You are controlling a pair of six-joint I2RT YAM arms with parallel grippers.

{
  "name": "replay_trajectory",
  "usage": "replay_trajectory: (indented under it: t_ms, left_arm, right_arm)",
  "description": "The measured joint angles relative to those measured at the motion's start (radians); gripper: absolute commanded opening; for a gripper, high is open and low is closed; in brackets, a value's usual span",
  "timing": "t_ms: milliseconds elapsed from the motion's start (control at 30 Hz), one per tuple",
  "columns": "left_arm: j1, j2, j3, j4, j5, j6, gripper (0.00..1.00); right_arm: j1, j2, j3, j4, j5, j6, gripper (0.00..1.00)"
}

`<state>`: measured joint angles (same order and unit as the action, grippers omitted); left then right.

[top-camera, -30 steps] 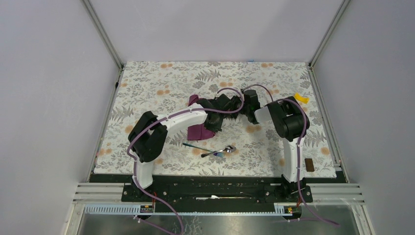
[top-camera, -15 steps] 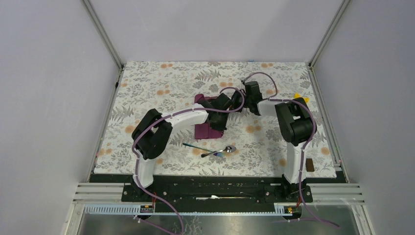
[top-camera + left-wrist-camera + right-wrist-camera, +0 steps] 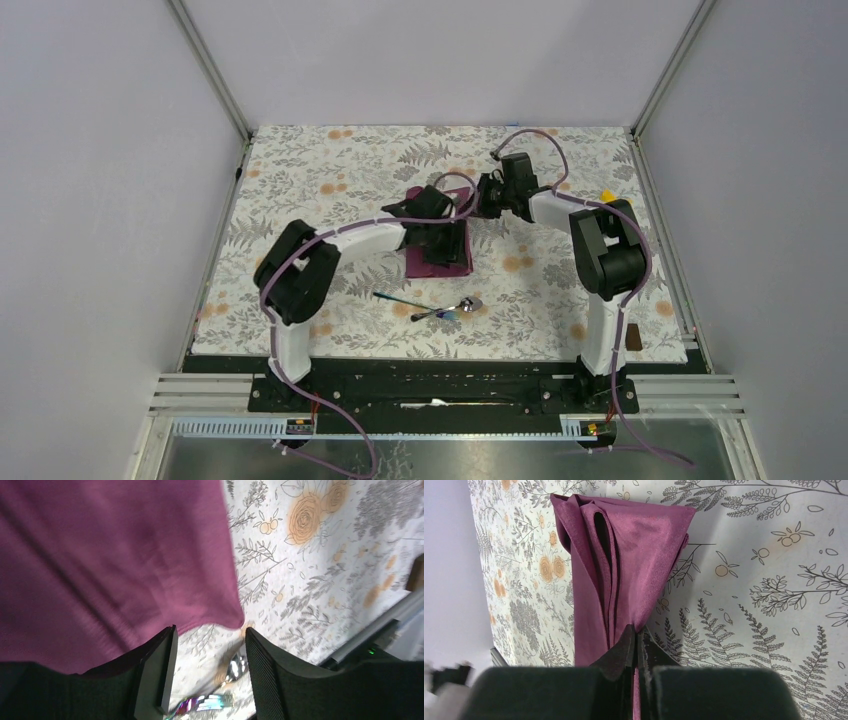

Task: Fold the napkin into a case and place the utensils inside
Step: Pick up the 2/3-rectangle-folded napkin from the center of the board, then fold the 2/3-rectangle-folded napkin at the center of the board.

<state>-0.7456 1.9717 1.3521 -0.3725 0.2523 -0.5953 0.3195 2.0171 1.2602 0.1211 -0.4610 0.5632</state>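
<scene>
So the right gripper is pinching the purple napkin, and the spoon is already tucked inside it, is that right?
Not quite. The right gripper does pinch the napkin, but the spoon lies outside it, on the tablecloth nearer the arms' bases, as the top external view shows.

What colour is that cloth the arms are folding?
Plain dark purple-magenta; the napkin shows best in the right wrist view.

Folded purple napkin; utensils just beside
</scene>
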Motion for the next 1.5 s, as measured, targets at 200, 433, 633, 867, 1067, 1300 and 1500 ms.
replay_trajectory:
  t_ms: [200, 433, 633, 867, 1067, 1300, 1500]
  left_arm:
    - [0.205, -0.172, -0.136, 0.125, 0.146, -0.06, 0.17]
    - [0.38, -0.027, -0.045, 0.292, 0.195, -0.14, 0.04]
    - [0.377, 0.172, 0.068, 0.317, 0.204, -0.161, 0.02]
    - [0.373, 0.224, 0.097, 0.322, 0.198, -0.185, 0.0]
    - [0.373, 0.224, 0.097, 0.322, 0.192, -0.197, 0.0]
    - [0.373, 0.225, 0.097, 0.323, 0.192, -0.203, 0.0]
    - [0.377, 0.225, 0.09, 0.33, 0.2, -0.209, 0.09]
  right_arm:
    - [0.0, 0.003, 0.039, -0.04, 0.007, -0.033, 0.0]
    - [0.01, 0.012, 0.087, -0.095, 0.042, -0.071, 0.0]
    - [0.032, 0.016, 0.134, -0.168, 0.087, -0.102, 0.0]
    - [0.091, 0.043, 0.24, -0.27, 0.182, -0.131, 0.0]
    - [0.183, 0.072, 0.344, -0.36, 0.325, -0.114, 0.0]
    - [0.298, 0.157, 0.462, -0.425, 0.471, -0.041, 0.0]
    - [0.315, 0.176, 0.46, -0.395, 0.531, 0.021, 0.0]
